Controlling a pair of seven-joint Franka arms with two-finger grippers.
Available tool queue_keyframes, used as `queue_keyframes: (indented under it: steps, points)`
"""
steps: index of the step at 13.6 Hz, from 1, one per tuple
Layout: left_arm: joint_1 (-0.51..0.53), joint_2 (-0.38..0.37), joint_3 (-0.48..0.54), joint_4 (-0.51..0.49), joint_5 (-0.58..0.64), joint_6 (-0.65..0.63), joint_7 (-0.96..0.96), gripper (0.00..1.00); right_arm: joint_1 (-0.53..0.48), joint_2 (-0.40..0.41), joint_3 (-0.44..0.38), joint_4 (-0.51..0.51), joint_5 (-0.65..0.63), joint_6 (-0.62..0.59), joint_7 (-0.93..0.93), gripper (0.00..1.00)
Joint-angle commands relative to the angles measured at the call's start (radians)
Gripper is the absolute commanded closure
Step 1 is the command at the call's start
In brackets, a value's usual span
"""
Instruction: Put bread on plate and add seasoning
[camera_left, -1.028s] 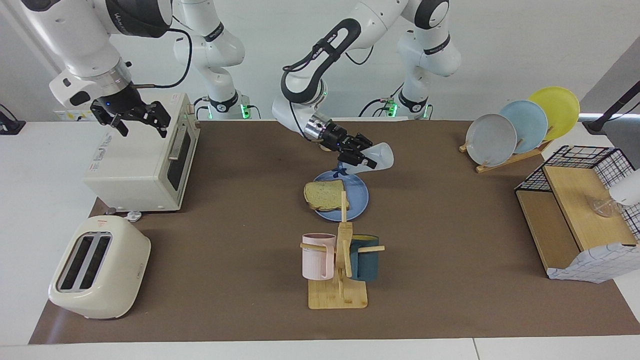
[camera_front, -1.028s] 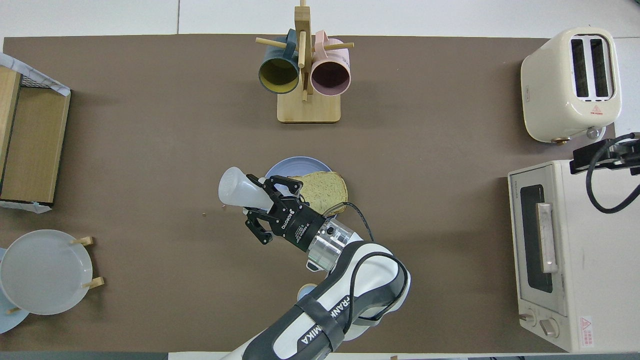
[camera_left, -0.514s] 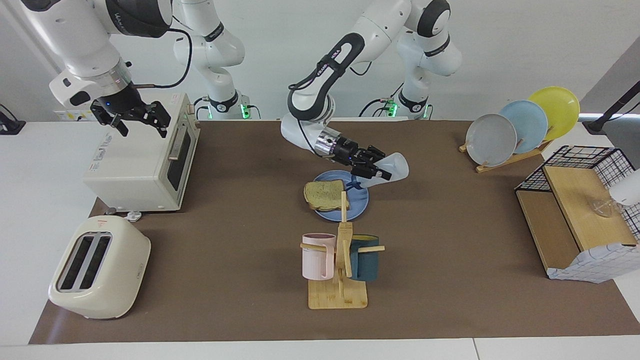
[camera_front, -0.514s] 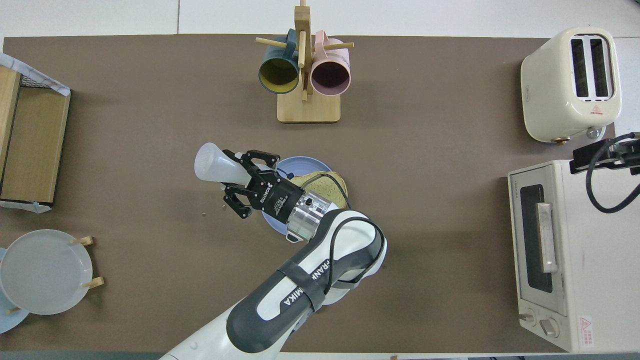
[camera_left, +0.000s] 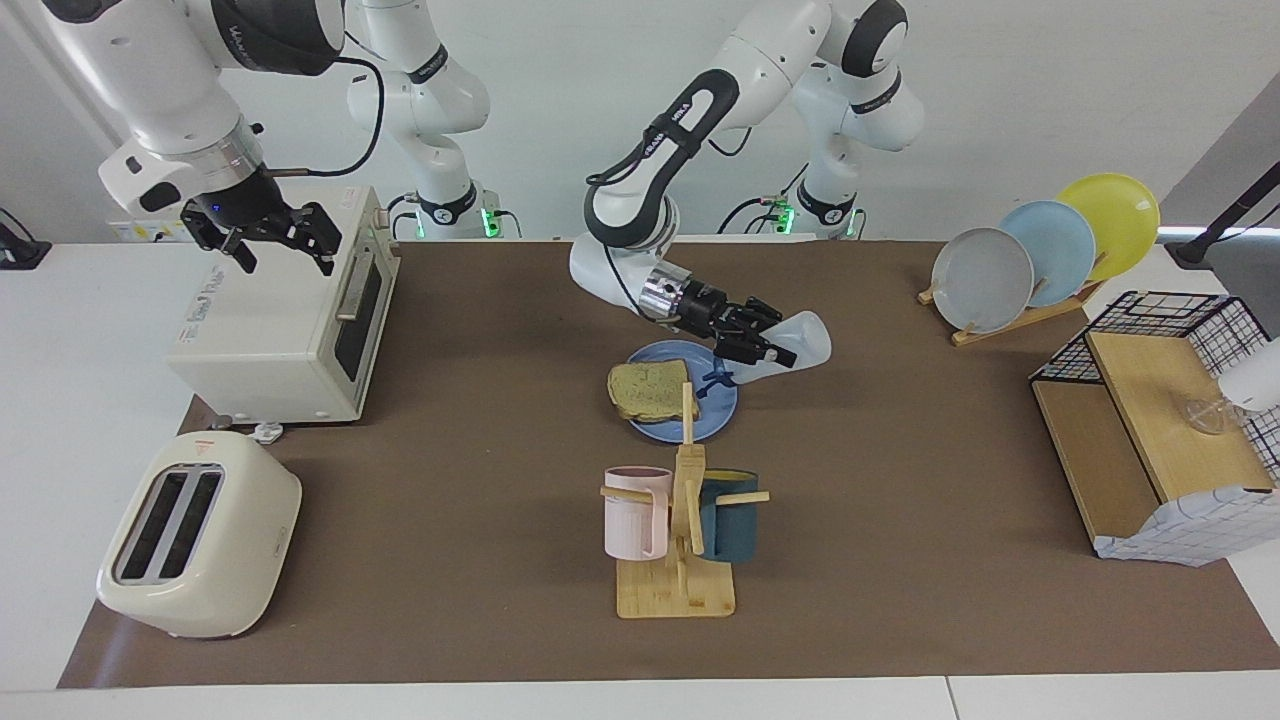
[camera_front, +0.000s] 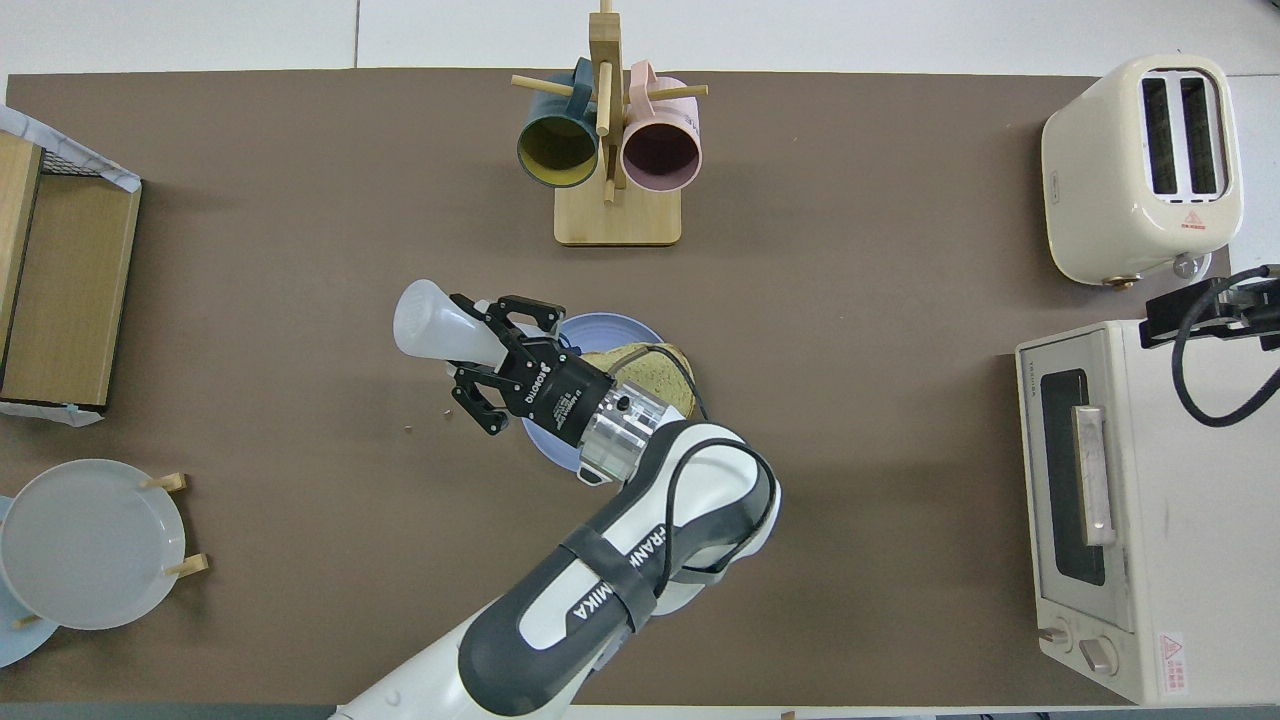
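The bread (camera_left: 648, 390) lies on the blue plate (camera_left: 716, 412) at the middle of the table, on the half toward the right arm's end. My left gripper (camera_left: 760, 347) is shut on the seasoning bottle (camera_left: 803, 340) and holds it tilted, its dark cap pointing down over the plate's rim and its wide base toward the left arm's end. In the overhead view the left gripper (camera_front: 500, 350) and its arm cover part of the plate (camera_front: 618, 328) and the bread (camera_front: 655, 368); the bottle (camera_front: 432, 320) sticks out beside the plate. My right gripper (camera_left: 262, 238) waits open over the toaster oven (camera_left: 290, 310).
A wooden mug rack (camera_left: 680, 530) with a pink and a dark teal mug stands farther from the robots than the plate. A cream toaster (camera_left: 200, 535) stands at the right arm's end. A plate rack (camera_left: 1040, 250) and a wire shelf (camera_left: 1160, 430) stand at the left arm's end.
My left gripper has carried the tilted bottle toward the left arm's end, from over the plate's near rim to over its side rim. The right arm has not moved.
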Motion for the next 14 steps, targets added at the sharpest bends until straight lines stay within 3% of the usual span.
queue_keyframes:
  steps: [1, 3, 7, 14]
  points:
    - [-0.133, 0.008, 0.007, 0.031, -0.059, -0.05, 0.005, 1.0, -0.002, -0.013, -0.002, -0.021, -0.01, 0.018, -0.026, 0.0]
    - [-0.213, 0.007, 0.007, 0.063, -0.114, -0.07, 0.005, 1.0, -0.002, -0.013, -0.001, -0.021, -0.01, 0.018, -0.026, 0.0]
    - [-0.195, 0.01, 0.015, 0.075, -0.113, -0.064, 0.005, 1.0, -0.002, -0.013, -0.001, -0.021, -0.01, 0.018, -0.026, 0.0]
    - [0.119, 0.039, 0.016, 0.069, 0.019, 0.045, 0.003, 1.0, -0.002, -0.013, -0.001, -0.021, -0.01, 0.018, -0.026, 0.0]
